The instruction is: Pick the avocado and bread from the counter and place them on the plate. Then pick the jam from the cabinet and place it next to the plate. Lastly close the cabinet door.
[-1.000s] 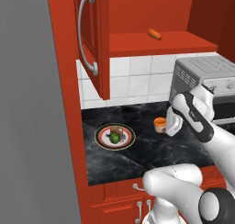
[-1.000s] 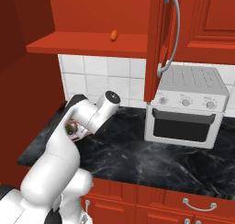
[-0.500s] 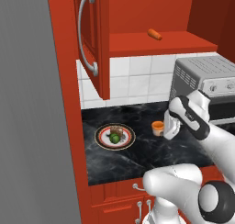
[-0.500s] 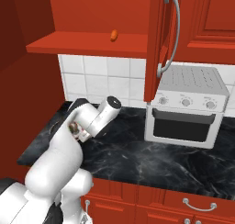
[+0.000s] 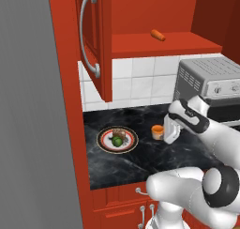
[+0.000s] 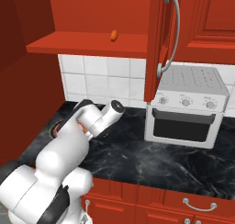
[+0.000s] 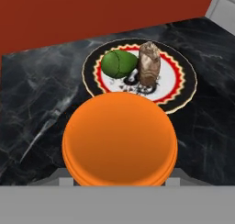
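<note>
The plate (image 5: pixel 104 143) lies on the black counter (image 5: pixel 140 164) at the left, with the dark-green avocado (image 5: pixel 116 141) and the brown bread (image 5: pixel 121 133) on it. To its right, low over the counter, my gripper (image 5: pixel 162 133) is shut on the orange jam (image 5: pixel 157 132). Whether the jar touches the marble I cannot tell. In the hand view the jam's lid (image 7: pixel 120 138) is close in front, with the plate (image 7: pixel 183 87), avocado (image 7: pixel 119 64) and bread (image 7: pixel 149 64) just beyond it. The cabinet door (image 5: pixel 93 40) stands open above the plate.
An elongated orange item (image 5: pixel 158 34) lies on the open cabinet shelf (image 5: pixel 164 44). A silver toaster oven (image 5: pixel 211 85) stands on the counter at the right, close behind my arm. White tiles back the counter, and red drawers (image 6: pixel 183 202) run below its front edge.
My gripper has come down and a little toward the plate, carrying the jam with it. The plate, avocado and bread have stayed put.
</note>
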